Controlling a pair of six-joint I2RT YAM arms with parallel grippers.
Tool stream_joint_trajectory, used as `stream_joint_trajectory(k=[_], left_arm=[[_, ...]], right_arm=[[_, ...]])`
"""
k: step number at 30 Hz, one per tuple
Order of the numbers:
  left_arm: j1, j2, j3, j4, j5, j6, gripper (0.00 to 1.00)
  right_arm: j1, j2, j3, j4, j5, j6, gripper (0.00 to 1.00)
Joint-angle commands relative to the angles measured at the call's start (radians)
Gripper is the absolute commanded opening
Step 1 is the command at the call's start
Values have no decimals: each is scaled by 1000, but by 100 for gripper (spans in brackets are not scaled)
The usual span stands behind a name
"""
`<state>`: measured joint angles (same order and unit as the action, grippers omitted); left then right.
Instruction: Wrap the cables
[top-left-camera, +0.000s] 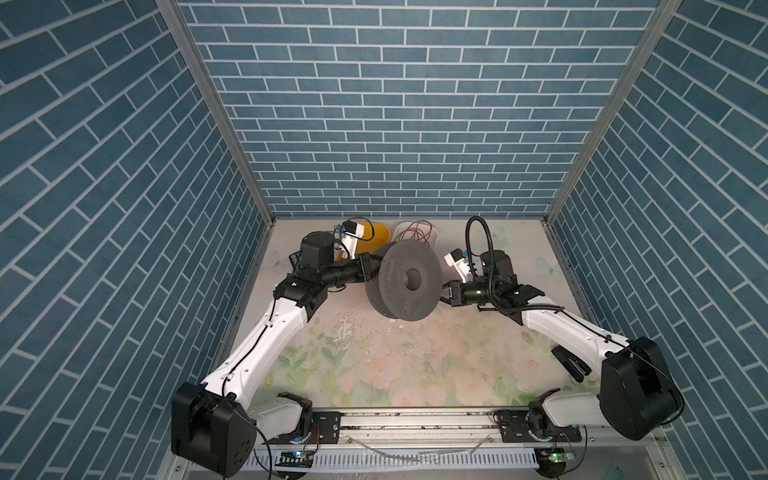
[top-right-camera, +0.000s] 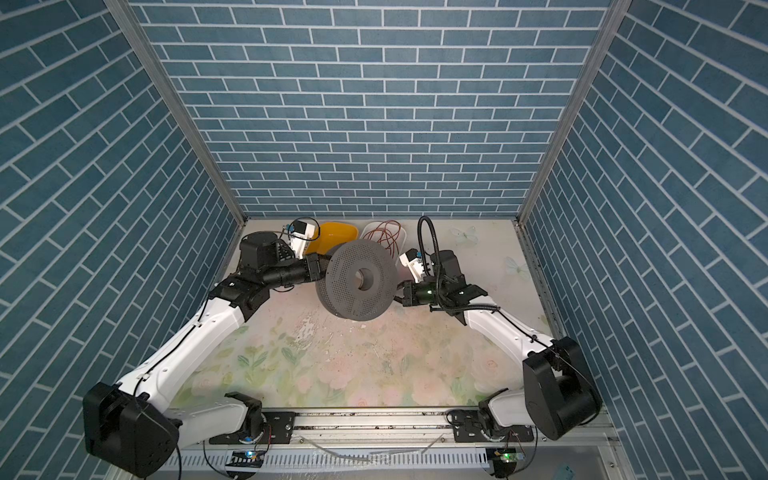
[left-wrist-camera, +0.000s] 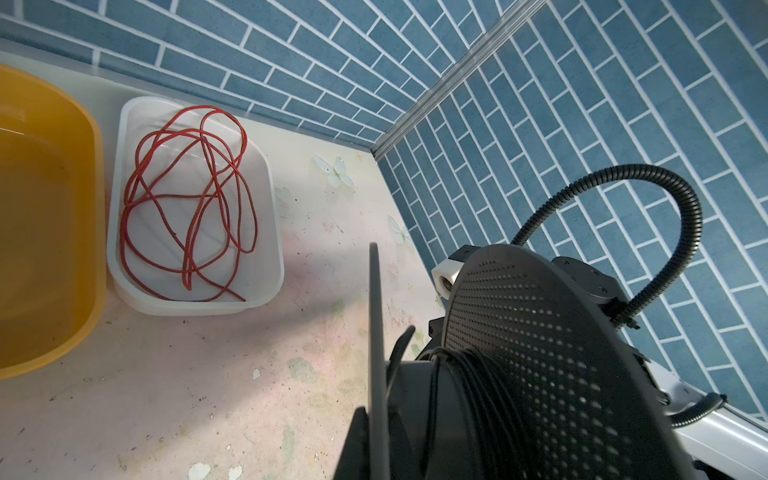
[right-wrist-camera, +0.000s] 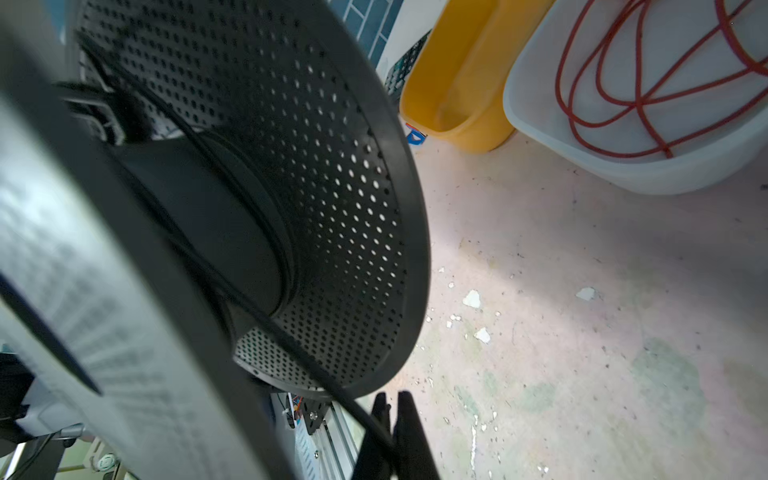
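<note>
A grey perforated spool (top-left-camera: 403, 286) (top-right-camera: 357, 282) hangs tilted above the table between both arms. My left gripper (top-left-camera: 372, 266) (left-wrist-camera: 378, 440) is shut on the edge of one thin flange (left-wrist-camera: 376, 332). Several turns of the black cable (left-wrist-camera: 469, 395) lie around the hub, next to the other flange. In the right wrist view the cable (right-wrist-camera: 291, 345) runs off the hub, past the flange (right-wrist-camera: 332, 187), and into my right gripper (right-wrist-camera: 395, 419), which is shut on it. That gripper (top-left-camera: 445, 293) sits just right of the spool.
A yellow bin (top-left-camera: 374, 237) (left-wrist-camera: 41, 228) and a white tray (top-left-camera: 401, 227) (left-wrist-camera: 270, 232) holding loose red wire (left-wrist-camera: 187, 199) stand at the back wall behind the spool. A black object (top-left-camera: 569, 365) lies on the table at the right, by the right arm.
</note>
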<state>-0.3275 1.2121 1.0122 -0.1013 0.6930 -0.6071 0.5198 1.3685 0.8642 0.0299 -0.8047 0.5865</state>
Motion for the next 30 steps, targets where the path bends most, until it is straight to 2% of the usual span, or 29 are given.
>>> stream_joint_trajectory(k=[1,4,8,12,20,24,30], left_arm=[[-2,10,-33,159,-36,-39,0],[-2,19,-65,242,-41,-83,0],[-1,52,-89,339,-41,-152,0],[-1,77,-134,473,-65,-259,0],[-2,101,-193,613,-126,-370,0],[-4,111,-221,676,-145,-416,0],[-10,147,-234,748,-148,-487,0]], right_arm=[[20,-16,-30,271,-159,121,0],[20,-7,-57,444,-148,204,0],[20,13,-65,569,-65,241,0],[20,56,-52,712,-37,312,0],[22,235,-29,1190,8,650,0],[26,280,-26,1242,74,689,0],[62,288,-26,1165,173,633,0]])
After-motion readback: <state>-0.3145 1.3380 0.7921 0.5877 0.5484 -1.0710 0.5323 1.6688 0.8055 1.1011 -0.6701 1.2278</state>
